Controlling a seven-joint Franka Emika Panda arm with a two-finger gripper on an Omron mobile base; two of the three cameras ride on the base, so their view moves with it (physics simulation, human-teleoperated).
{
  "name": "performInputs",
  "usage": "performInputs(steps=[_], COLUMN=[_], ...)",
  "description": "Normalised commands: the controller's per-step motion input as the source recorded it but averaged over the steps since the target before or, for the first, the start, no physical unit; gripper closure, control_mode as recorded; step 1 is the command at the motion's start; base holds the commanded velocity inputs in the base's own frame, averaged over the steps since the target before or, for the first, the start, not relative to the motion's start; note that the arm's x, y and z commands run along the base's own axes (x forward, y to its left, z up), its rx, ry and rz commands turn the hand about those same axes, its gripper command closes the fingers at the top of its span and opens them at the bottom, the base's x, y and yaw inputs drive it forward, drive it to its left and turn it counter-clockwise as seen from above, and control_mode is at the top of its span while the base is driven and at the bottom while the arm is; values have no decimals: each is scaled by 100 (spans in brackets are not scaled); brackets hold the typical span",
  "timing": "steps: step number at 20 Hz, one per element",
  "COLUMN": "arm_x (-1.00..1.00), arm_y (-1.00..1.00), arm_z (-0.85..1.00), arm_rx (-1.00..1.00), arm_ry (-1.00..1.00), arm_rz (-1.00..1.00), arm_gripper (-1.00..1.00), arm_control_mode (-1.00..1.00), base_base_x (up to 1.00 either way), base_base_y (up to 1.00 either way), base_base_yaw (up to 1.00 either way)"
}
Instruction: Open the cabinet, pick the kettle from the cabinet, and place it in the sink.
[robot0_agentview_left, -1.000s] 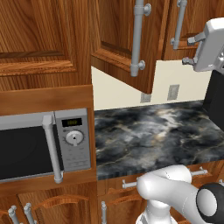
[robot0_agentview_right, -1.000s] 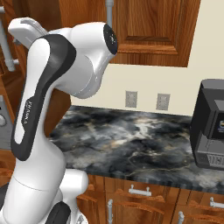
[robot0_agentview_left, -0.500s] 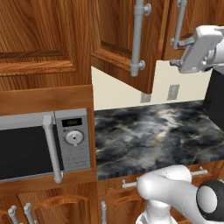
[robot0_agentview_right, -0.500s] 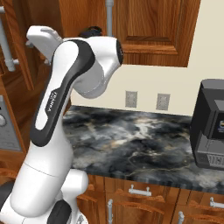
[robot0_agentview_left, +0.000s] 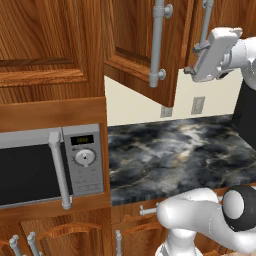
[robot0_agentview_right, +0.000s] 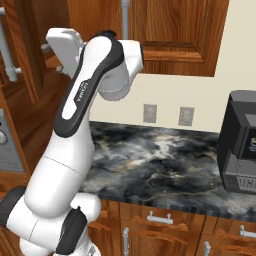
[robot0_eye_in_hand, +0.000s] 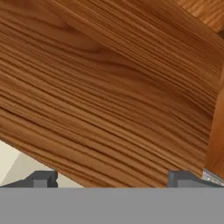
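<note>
Gripper (robot0_agentview_left: 191, 70) jaws spread wide and empty, we hover at the ajar cabinet (robot0_agentview_left: 150, 45) door's inner side, past its free edge; we judge the fingers must go behind that edge and push the door open from inside; kettle unseen

The cabinet (robot0_agentview_left: 140, 50) door hangs ajar over the worktop's (robot0_agentview_left: 175, 150) rear left. The worktop centre lies bare. A coffee machine (robot0_agentview_right: 240, 145) blocks its right end.

White arm (robot0_agentview_right: 85, 100) before cabinet (robot0_agentview_right: 170, 30)
</note>
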Motion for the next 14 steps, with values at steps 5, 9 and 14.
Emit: performInputs(steps=[5, 9, 14], arm_x=[43, 30, 18], arm_y=[27, 33, 38], arm_z=[-9, -5, -3], arm_rx=[0, 0, 0], arm_ry=[3, 0, 0], arm_rz=[8, 3, 0], arm_gripper=[-100, -100, -100], arm_control_mode=[-100, -100, -100], base_base_x=[0, 0, 0], base_base_y=[0, 0, 0], base_base_yaw=[0, 0, 0])
